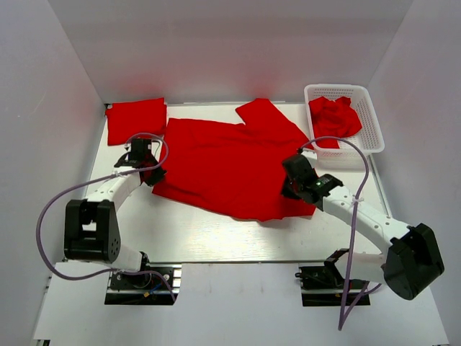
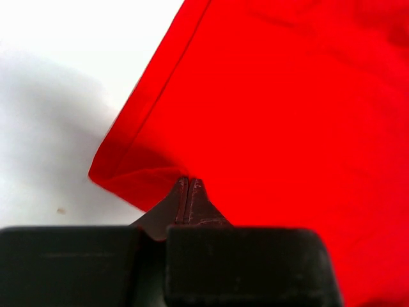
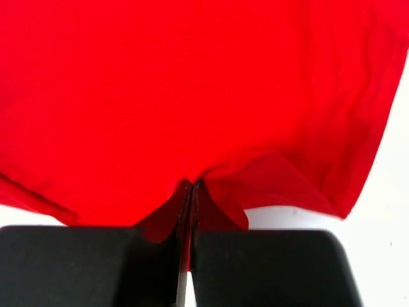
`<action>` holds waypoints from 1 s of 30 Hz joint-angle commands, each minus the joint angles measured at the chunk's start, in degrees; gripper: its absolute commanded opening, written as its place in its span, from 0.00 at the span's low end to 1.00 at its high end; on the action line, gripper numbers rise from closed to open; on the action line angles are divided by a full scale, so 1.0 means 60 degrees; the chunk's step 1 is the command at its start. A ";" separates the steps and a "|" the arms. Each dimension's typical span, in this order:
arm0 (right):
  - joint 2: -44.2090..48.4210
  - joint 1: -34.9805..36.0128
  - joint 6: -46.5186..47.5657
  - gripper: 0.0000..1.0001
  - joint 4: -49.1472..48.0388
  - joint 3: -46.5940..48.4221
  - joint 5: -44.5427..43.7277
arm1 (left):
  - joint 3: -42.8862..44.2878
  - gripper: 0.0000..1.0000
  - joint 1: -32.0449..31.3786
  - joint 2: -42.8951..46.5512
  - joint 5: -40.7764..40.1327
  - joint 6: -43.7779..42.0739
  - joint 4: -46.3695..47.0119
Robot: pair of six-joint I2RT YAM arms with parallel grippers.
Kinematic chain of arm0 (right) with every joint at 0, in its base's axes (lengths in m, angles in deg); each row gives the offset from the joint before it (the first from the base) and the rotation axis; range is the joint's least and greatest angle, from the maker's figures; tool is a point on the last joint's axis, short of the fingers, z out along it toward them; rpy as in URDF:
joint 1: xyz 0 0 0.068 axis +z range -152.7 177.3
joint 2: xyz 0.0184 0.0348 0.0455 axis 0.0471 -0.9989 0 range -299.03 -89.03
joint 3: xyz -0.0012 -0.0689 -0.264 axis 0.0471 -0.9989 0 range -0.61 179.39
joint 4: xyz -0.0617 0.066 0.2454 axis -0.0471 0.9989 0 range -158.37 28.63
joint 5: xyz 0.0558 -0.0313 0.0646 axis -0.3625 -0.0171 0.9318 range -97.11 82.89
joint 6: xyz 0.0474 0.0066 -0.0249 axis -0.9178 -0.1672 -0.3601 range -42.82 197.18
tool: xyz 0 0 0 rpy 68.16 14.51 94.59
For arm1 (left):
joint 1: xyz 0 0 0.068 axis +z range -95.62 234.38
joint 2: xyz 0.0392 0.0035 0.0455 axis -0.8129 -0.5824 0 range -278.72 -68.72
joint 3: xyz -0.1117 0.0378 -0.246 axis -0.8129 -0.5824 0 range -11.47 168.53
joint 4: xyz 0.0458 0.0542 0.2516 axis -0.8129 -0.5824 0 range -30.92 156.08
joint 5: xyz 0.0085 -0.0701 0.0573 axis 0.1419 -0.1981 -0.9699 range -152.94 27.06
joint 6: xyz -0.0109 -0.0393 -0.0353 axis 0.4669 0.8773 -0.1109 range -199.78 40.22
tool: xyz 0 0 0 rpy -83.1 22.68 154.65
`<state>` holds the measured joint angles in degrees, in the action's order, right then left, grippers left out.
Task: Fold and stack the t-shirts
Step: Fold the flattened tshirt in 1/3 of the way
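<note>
Tightly, both claws (image 2: 187, 185) (image 3: 192, 188) pinch t-shirt (image 1: 230, 162) edges.

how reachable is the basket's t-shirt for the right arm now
Probably not yet: the right gripper is shut on the spread t-shirt. Once released, the crumpled t-shirt in the basket sits close, nothing between.

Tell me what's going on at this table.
Both arms are working one spread t-shirt: the left pincer is shut on its left side, the right pincer on its right side. A folded t-shirt lies at the far left; a crumpled t-shirt sits in the basket.
</note>
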<state>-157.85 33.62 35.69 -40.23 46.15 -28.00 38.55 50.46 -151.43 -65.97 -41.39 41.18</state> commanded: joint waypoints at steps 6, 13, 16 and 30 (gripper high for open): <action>-0.0424 -0.0881 0.0587 0.00 -0.1277 0.0804 0.0067 | 0.1198 0.00 0.0053 -0.0584 -0.0446 -0.0056 0.0298; -0.0937 -0.1437 0.0793 0.00 -0.1379 0.1391 0.0243 | 0.1829 0.00 0.0053 -0.0789 -0.1032 0.0119 0.0211; -0.1127 -0.1614 0.0925 0.00 -0.1379 0.1566 0.0331 | 0.1931 0.00 0.0053 -0.0877 -0.1121 0.0120 0.0298; -0.1436 -0.2434 0.1672 0.00 -0.1555 0.2270 0.0274 | 0.2050 0.00 0.0053 -0.0965 -0.1341 -0.0348 0.1483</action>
<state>-167.12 20.17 43.71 -47.29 56.77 -24.96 49.57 50.52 -157.58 -73.11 -41.85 46.07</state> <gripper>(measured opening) 0.011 0.009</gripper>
